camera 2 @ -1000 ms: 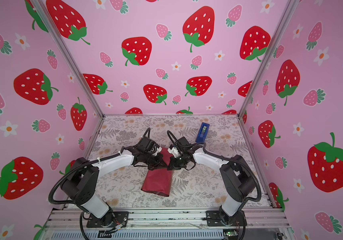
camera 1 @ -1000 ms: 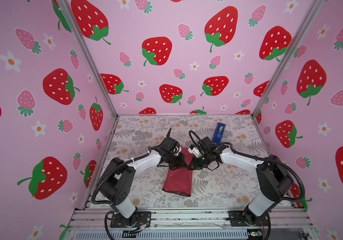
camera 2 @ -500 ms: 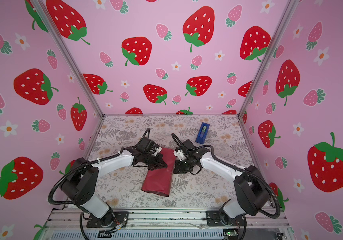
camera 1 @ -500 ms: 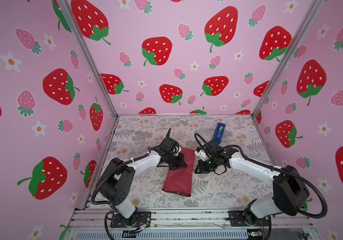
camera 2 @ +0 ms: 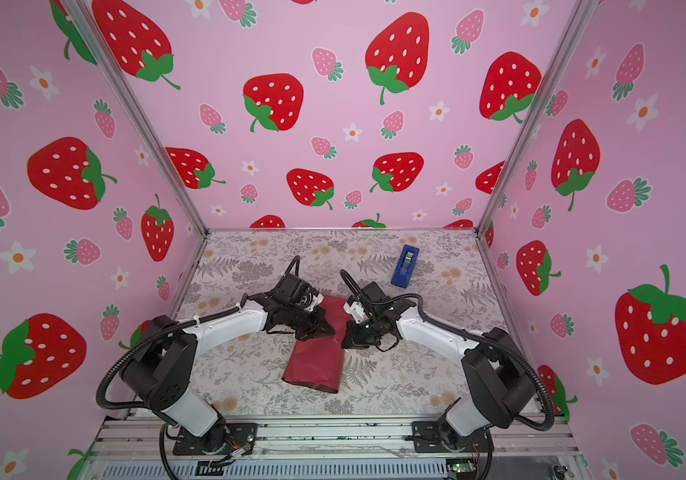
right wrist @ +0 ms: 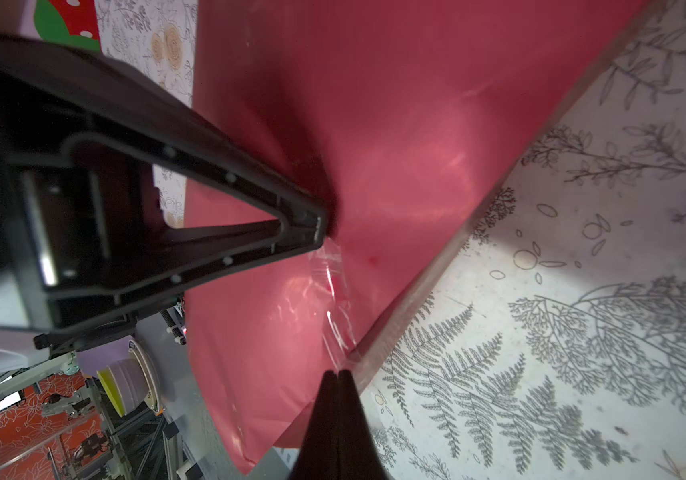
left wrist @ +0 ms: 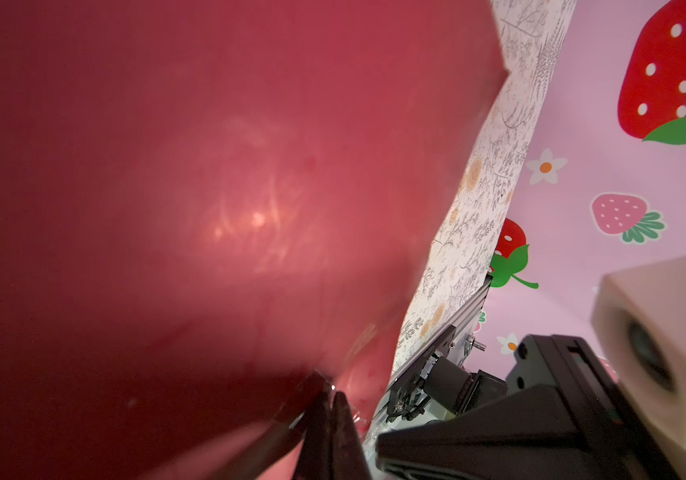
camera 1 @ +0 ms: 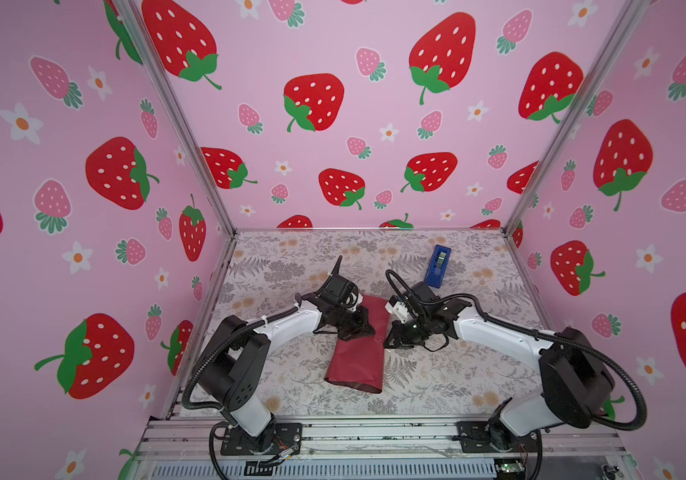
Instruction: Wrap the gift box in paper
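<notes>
While the left end effector (camera 1: pixel 361 328) presses with its jaws together on the top of the paper (camera 1: pixel 358 357), the right end effector (camera 1: pixel 391 341), also pinched shut, sits at the paper's right edge. In the right wrist view a strip of clear tape (right wrist: pixel 333 291) runs over the paper from beside the left tips down to the right tips. Whether the right tips grip the strip's end I cannot tell.

No box shows in any view. I judge it lies inside the red wrap, under the left tips.

The step looks like fixing the seam. To do it well, the left should hold firm so the wrap neither slides nor springs open. The right should rub the strip flat toward the edge with light pressure, then lift off cleanly so the tape does not peel away with it.

The wrap's near end lies open toward the front rail. The two end effectors are close over the paper, so the right had best draw back to its own side. The worktop (camera 1: pixel 457 374) offers room there, and the dispenser (camera 1: pixel 438 266) stands well apart at the back.
</notes>
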Action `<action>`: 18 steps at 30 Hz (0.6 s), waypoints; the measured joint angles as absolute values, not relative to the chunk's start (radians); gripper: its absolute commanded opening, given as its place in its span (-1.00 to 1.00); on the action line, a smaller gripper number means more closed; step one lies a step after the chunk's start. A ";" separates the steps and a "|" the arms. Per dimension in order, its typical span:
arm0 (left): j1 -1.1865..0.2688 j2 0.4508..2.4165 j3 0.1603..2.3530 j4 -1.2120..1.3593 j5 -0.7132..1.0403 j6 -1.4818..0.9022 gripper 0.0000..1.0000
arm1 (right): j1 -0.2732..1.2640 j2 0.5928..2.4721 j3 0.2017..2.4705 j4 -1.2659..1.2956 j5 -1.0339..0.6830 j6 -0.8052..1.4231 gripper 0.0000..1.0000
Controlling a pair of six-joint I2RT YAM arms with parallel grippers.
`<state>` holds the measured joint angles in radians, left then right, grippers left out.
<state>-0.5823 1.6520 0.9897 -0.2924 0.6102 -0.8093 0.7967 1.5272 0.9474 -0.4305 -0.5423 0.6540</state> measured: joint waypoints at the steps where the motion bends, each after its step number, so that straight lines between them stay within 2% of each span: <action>1: -0.582 1.652 0.990 -0.292 0.610 -0.809 -1.00 | 0.797 1.533 0.945 -0.428 -0.539 0.654 -1.00; 18: -0.582 1.652 0.990 -0.293 0.610 -0.809 -1.00 | 0.805 1.588 0.872 -0.329 -0.553 0.689 -1.00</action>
<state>-0.5816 1.6516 0.9897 -0.2932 0.6102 -0.8089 0.8047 1.5879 0.8719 -0.3290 -0.5533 0.6888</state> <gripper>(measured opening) 0.055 0.042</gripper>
